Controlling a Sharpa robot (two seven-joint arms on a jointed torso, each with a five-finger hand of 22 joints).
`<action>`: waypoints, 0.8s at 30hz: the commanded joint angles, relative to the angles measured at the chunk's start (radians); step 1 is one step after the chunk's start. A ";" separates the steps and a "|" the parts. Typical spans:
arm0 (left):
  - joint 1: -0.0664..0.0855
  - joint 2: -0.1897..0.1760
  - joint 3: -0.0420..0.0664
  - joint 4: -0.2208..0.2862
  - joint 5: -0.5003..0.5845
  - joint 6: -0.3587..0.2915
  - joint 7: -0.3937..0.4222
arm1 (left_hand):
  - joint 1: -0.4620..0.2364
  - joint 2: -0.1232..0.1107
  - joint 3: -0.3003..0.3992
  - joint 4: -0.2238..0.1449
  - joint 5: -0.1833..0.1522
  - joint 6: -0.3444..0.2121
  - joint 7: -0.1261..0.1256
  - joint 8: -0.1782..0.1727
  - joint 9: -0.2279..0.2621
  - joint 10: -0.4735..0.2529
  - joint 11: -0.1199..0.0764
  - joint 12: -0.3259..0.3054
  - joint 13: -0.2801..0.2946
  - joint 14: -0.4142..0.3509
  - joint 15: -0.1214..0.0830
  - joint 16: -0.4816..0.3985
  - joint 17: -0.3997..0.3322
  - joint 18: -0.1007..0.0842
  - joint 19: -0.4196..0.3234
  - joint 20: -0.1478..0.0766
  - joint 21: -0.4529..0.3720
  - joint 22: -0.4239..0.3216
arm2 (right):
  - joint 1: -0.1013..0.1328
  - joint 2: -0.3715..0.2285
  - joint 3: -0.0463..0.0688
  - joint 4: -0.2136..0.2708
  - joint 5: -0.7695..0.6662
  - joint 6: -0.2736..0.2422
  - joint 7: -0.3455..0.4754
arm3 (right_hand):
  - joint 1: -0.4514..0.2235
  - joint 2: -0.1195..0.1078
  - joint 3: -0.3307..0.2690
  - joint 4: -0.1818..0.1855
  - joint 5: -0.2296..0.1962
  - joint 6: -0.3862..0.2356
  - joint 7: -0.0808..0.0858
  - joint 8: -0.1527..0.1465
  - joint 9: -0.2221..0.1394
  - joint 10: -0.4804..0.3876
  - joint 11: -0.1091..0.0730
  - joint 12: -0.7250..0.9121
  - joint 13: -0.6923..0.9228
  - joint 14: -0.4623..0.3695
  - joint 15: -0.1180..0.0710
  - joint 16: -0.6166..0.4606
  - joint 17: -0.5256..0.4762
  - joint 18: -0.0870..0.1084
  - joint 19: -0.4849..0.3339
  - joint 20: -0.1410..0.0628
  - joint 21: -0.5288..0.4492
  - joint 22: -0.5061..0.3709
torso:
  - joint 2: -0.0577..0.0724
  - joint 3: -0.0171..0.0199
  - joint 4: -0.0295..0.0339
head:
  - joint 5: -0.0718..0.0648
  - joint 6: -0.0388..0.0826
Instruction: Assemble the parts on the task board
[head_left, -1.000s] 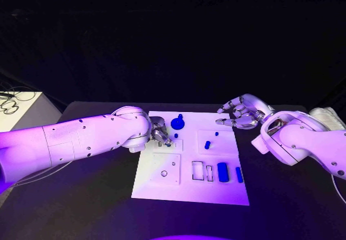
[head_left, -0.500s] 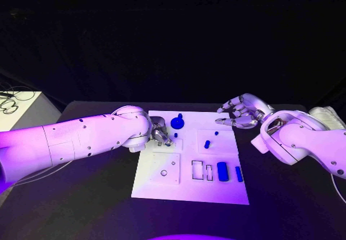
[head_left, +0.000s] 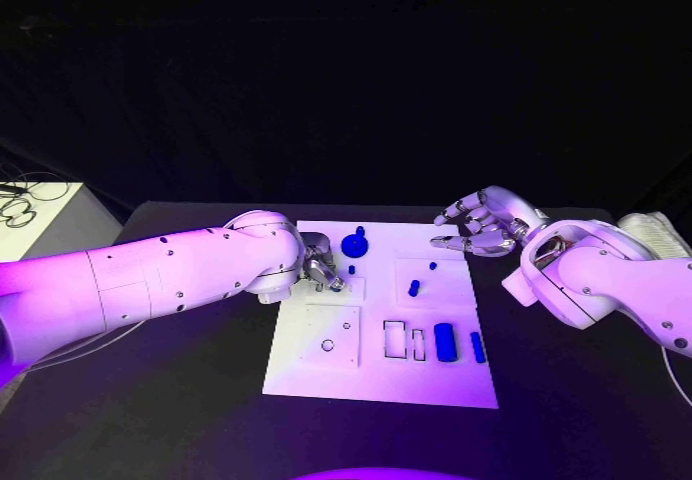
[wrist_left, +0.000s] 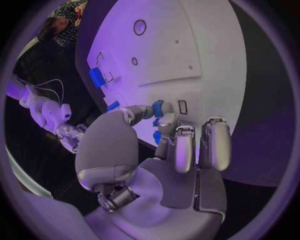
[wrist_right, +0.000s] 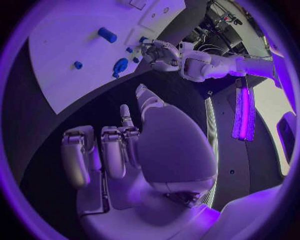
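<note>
A white task board (head_left: 378, 375) lies in the middle of the black table (head_left: 173, 420).

The left hand (head_left: 320, 268) is low over the far left part of the board. In the left wrist view, its fingertips (wrist_left: 164, 111) pinch a small blue part (wrist_left: 158, 107). Another small blue piece (wrist_left: 156, 137) sits just under the fingers there. Two of its fingers are curled in toward the palm, beside the pinch.

The right hand (head_left: 480, 225) floats at the far right corner of the board. Its fingers are curled a little and spread apart. It holds nothing.

A round blue part with a knob (head_left: 355, 244) stands on the far side of the board, just right of the left hand. A little blue peg (head_left: 352, 270) stands close to it, on the near side. A short blue part (head_left: 415, 289) stands near the middle of the board, and a tiny blue dot (head_left: 433, 267) sits just beyond it. Nearer to the robot, on the right, a fat blue bar (head_left: 446, 342) lies next to a thin blue bar (head_left: 477, 347). Two empty slots (head_left: 404, 341) lie just left of them. A small round hole (head_left: 329, 346) is on the near left part of the board.
</note>
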 joint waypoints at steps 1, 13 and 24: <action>-0.002 0.011 -0.003 -0.006 0.006 0.030 0.003 | -0.001 0.008 0.239 -0.244 0.004 0.004 -0.002 0.001 -0.001 0.005 -0.003 -0.002 -0.001 0.108 -0.007 0.003 0.263 -0.007 0.005 0.001 0.004 0.032 | -0.001 0.000 0.000 0.002 -0.003 0.013 0.005 | -0.005 0.007 0.000 0.008 0.003 0.004 0.000 0.004 -0.001 0.049 0.007 -0.005 0.214 0.104 0.007 0.006 0.262 -0.006 0.104 0.007 0.001 0.262 | 0.001 -0.0002 -0.0005 | 0.000 -0.001; -0.003 0.030 -0.021 -0.025 0.020 0.043 0.002 | -0.020 0.013 0.221 -0.232 -0.010 0.009 -0.004 0.003 0.001 0.019 -0.003 0.009 0.015 0.108 -0.007 0.003 0.263 -0.007 0.005 0.002 0.003 0.033 | -0.001 -0.002 0.000 0.003 -0.003 0.014 0.005 | -0.006 0.005 -0.001 0.011 0.003 0.003 -0.001 0.005 -0.002 0.049 0.007 -0.006 0.214 0.104 0.007 0.006 0.262 -0.007 0.104 0.007 0.001 0.262 | 0.000 0.0004 -0.0003 | -0.002 -0.008; -0.004 0.031 -0.023 -0.031 0.022 0.046 0.003 | -0.060 0.021 0.078 -0.174 -0.027 0.013 -0.022 0.003 0.005 0.031 -0.014 0.012 0.018 0.108 -0.014 0.003 0.263 -0.008 0.005 -0.004 -0.003 0.032 | -0.001 -0.001 0.000 0.001 -0.003 0.015 0.007 | -0.006 0.005 -0.002 0.011 0.003 0.003 -0.001 0.005 -0.002 0.047 0.007 -0.007 0.213 0.104 0.007 0.006 0.262 -0.006 0.103 0.007 0.000 0.261 | -0.001 -0.0001 0.0000 | -0.003 -0.010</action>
